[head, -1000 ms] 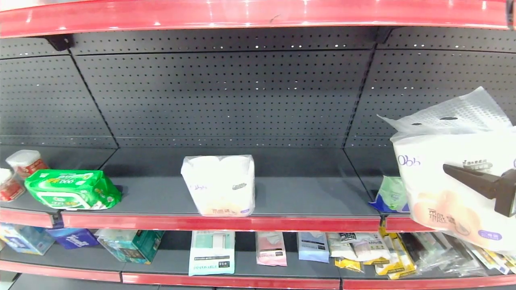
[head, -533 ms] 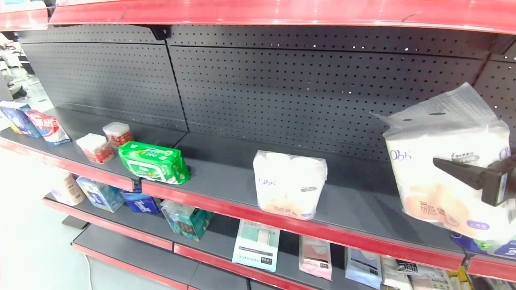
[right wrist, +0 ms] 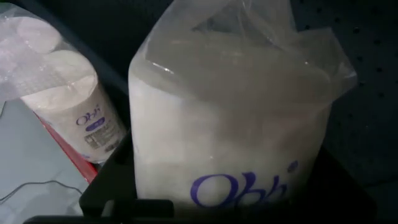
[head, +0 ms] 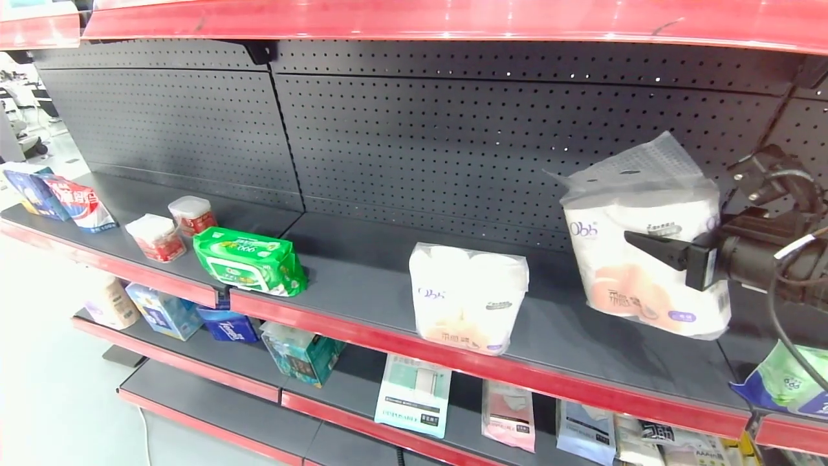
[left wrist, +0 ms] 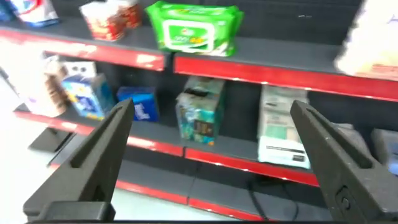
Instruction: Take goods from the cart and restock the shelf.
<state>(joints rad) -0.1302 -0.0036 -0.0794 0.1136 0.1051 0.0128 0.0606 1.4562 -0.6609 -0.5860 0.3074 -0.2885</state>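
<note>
Right gripper (head: 660, 255) clamped on toilet paper pack (head: 621, 291), one finger across front face. Pack tilted, over deck of middle shelf (head: 362, 272), right of second toilet paper pack (head: 467, 298) standing near front edge, apart from it. Contact with deck unclear. Green wet wipes pack (head: 249, 260) farther left. Left gripper (left wrist: 211, 106) spread wide, holding nothing, facing lower shelf (left wrist: 230, 146).

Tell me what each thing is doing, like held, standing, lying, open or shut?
Right hand, shut on the toilet paper pack.
Toilet paper pack, upright, gripped over the shelf.
Left hand, open, empty.
Second toilet paper pack, standing near the shelf's front edge.
Green wipes pack, lying on the shelf.
</note>
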